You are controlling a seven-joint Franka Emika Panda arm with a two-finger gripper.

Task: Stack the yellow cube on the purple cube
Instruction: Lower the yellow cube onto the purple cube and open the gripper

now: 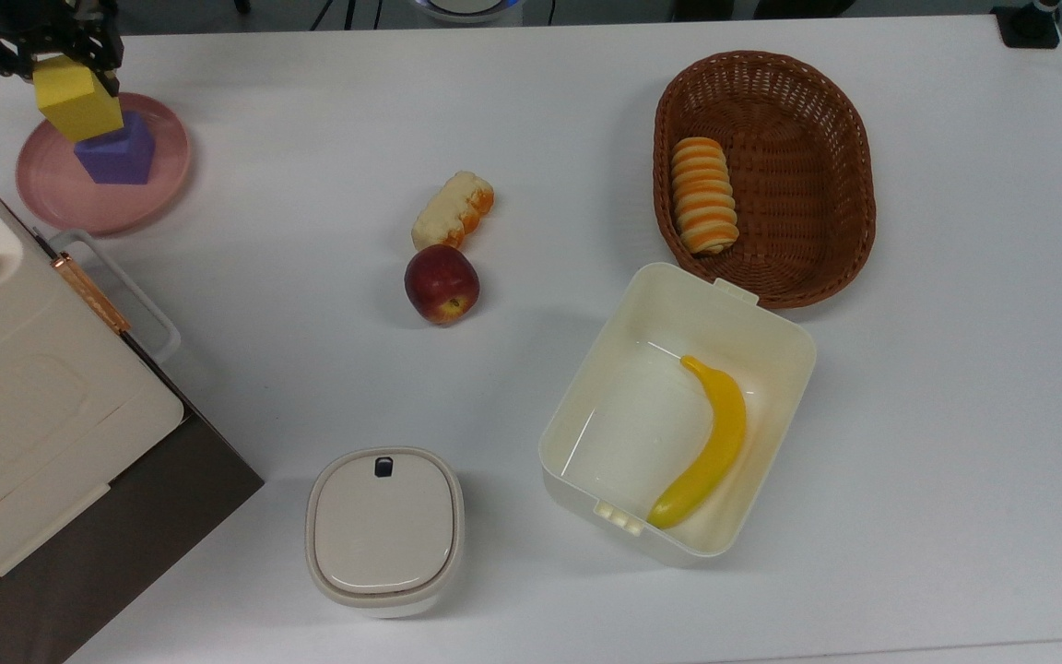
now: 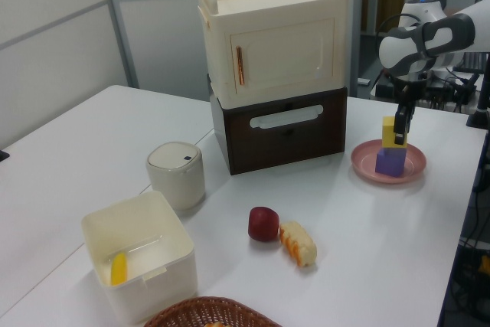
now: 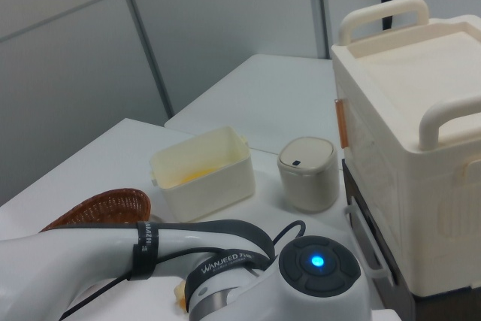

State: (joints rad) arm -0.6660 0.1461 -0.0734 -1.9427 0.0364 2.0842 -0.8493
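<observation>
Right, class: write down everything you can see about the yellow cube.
The yellow cube is a small, plain, matte block with sharp edges, bright yellow all over. It sits on top of the purple cube, which stands on a pink plate near the cream cabinet. In the left view it looks upright and roughly lined up with the block below. The gripper is right at its upper part; whether it grips the cube cannot be told.
</observation>
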